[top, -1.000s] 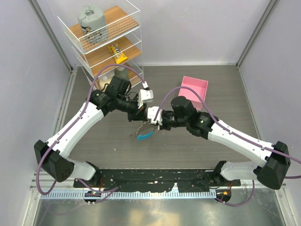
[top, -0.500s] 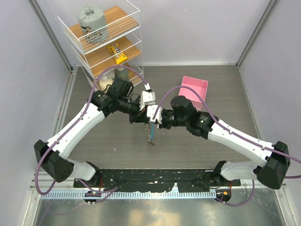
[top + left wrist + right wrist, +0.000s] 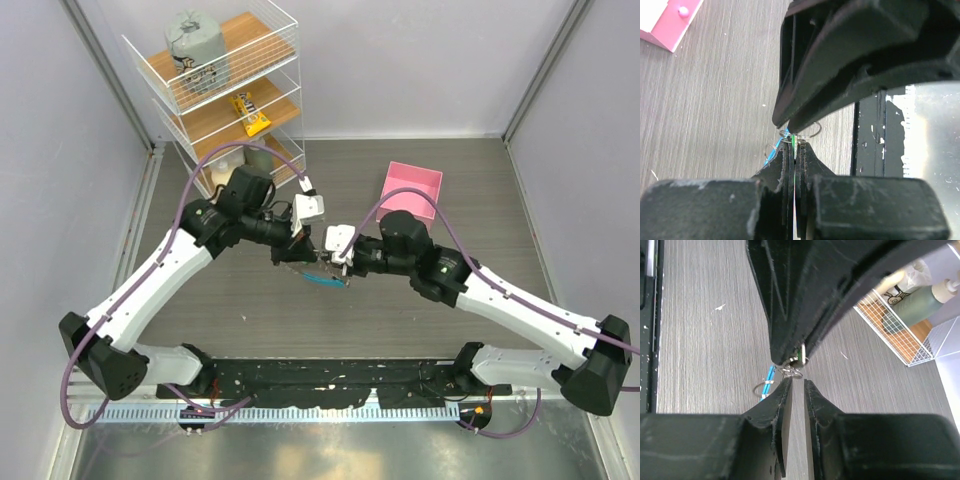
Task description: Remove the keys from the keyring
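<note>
In the top view my two grippers meet tip to tip above the middle of the table. My left gripper [image 3: 301, 256] is shut on the key [image 3: 793, 142], whose green head shows edge-on between its jaws; the key also shows in the right wrist view [image 3: 801, 354]. The keyring's silver wire loops [image 3: 791, 371] hang at the key's end, with the blue strip [image 3: 322, 278] trailing below, also visible in the left wrist view [image 3: 771, 153]. My right gripper [image 3: 797, 382] sits just under the loops, its jaws a narrow gap apart with only floor showing between them.
A pink square box [image 3: 412, 190] lies on the table at the back right, also in the left wrist view [image 3: 670, 22]. A white wire shelf rack [image 3: 225, 85] with bottles and a packet stands at the back left. Black base rails [image 3: 330, 375] run along the near edge.
The blue strip hung down between the grippers; now it lies lower and more level just below the tips. The right arm has risen slightly, and the left gripper has dropped a little.
</note>
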